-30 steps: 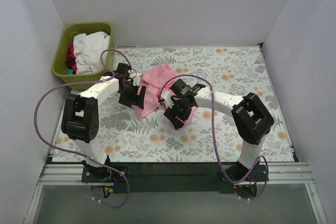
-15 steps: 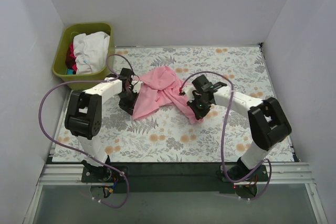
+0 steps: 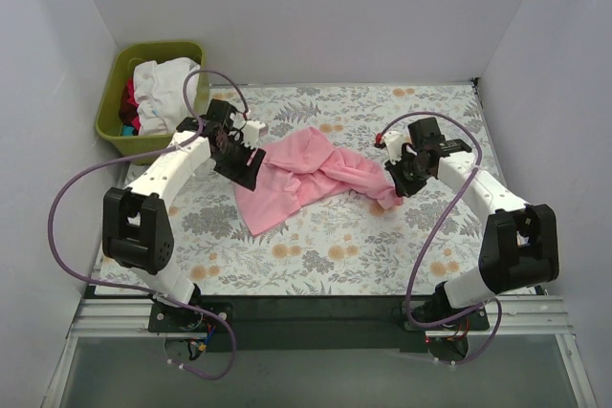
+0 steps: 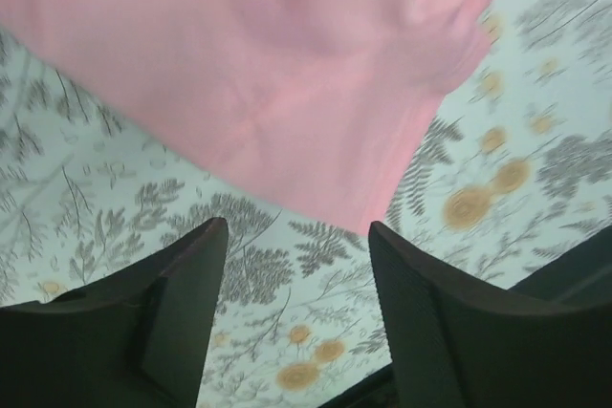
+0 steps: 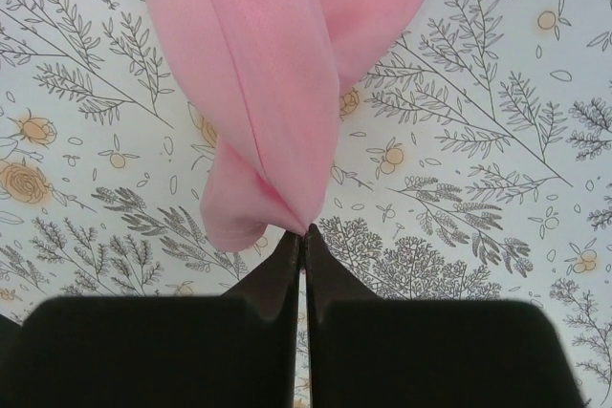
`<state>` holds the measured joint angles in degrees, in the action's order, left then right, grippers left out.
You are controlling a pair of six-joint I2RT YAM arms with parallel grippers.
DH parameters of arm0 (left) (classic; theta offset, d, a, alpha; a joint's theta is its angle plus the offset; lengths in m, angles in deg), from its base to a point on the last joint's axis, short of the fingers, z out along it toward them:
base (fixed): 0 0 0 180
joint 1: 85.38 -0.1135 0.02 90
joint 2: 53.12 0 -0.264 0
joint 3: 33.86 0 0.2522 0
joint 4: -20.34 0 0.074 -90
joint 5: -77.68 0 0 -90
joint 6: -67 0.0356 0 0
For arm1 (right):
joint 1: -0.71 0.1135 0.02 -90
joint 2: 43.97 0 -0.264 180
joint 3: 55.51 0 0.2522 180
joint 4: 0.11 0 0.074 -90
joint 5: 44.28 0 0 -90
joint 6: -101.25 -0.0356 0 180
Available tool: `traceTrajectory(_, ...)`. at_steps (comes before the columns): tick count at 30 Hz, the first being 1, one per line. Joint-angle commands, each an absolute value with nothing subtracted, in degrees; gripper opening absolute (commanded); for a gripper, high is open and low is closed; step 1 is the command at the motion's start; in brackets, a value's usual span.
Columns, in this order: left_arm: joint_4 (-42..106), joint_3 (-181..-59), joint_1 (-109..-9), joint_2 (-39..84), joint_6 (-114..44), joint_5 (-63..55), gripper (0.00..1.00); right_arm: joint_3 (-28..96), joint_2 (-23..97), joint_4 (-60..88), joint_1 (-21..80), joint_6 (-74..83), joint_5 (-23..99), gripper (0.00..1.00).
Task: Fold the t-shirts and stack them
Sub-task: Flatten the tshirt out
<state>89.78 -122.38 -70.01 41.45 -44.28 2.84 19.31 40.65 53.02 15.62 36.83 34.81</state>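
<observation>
A pink t-shirt (image 3: 306, 175) lies twisted and stretched across the middle of the floral table. My right gripper (image 3: 397, 182) is shut on its right end; in the right wrist view the fingertips pinch a bunched fold of the pink t-shirt (image 5: 273, 93) just above the cloth-covered table. My left gripper (image 3: 241, 157) hovers at the shirt's left edge. In the left wrist view its fingers (image 4: 191, 284) stand apart with nothing between them, and the pink t-shirt (image 4: 258, 74) lies beyond the tips. More t-shirts, white and red, fill the green bin (image 3: 107, 107).
The green bin stands at the back left corner, on the patterned cloth. White walls enclose the table on three sides. A dark rail with the arm bases runs along the near edge. Purple cables loop from both arms.
My right gripper has pulled the shirt's right end rightward, stretching the bunched shirt out. My left gripper has let go of the left edge and lifted slightly toward the back.
</observation>
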Motion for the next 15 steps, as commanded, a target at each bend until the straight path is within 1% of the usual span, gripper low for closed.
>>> traceTrajectory(1,86.66,-130.57,-67.99,40.48,-43.56,12.47,0.61,21.53,40.93,55.13,14.77,38.41,32.72,0.01)
traceTrajectory(3,85.78,-135.66,-67.02,45.3,-44.1,13.96,0.65,22.06,40.93,55.39,14.51,38.32,32.19,0.01)
traceTrajectory(6,82.63,-139.89,-63.94,51.27,-46.29,14.4,0.66,22.5,40.84,56.1,13.89,38.06,31.58,0.01)
traceTrajectory(10,77.7,-141.04,-58.59,55.77,-46.91,11.61,0.68,23.38,40.67,56.71,13.28,37.71,30.52,0.01)
traceTrajectory(15,74.53,-142.71,-55.42,61.57,-47.0,7.64,0.68,23.65,41.19,57.41,12.49,37.53,29.82,0.01)
